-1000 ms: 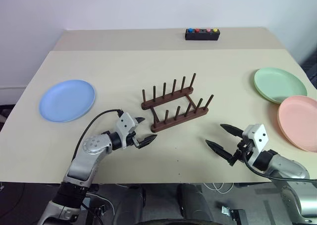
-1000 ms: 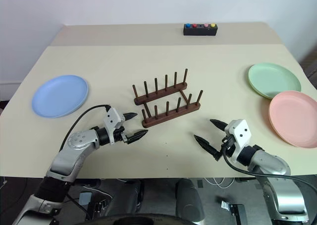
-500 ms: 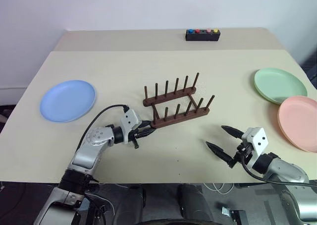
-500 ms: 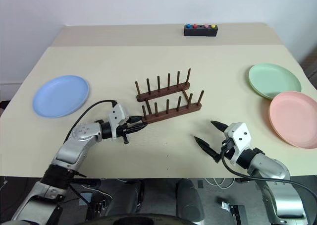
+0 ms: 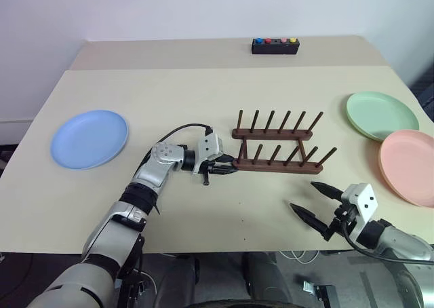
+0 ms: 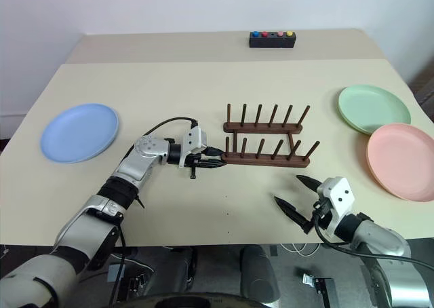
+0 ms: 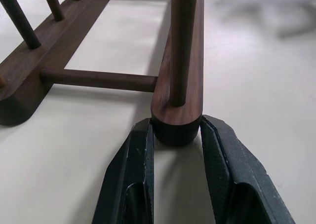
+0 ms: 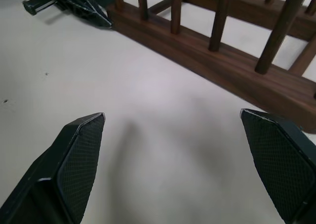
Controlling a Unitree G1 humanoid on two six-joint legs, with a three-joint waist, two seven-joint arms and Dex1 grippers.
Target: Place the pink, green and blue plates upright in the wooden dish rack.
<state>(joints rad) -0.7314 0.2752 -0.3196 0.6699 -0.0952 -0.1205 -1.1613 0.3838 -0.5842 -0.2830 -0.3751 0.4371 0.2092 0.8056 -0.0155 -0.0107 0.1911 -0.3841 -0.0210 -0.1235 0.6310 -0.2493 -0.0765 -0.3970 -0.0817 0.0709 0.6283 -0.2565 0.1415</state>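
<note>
Plates were all still flat on the desk (image 5: 203, 247), none racked. The left end effector (image 5: 226, 167), open a second earlier, had closed on the near rail's end of the wooden dish rack (image 5: 278, 155) and dragged it rightward, swinging it square to the desk edge. The right end effector (image 5: 314, 201) hung wide open and empty just in front of the rack. The blue plate (image 5: 89, 138) lay far left, the green plate (image 5: 382, 115) and pink plate (image 5: 409, 167) at the right, now nearer the rack, which probably eases loading.
</note>
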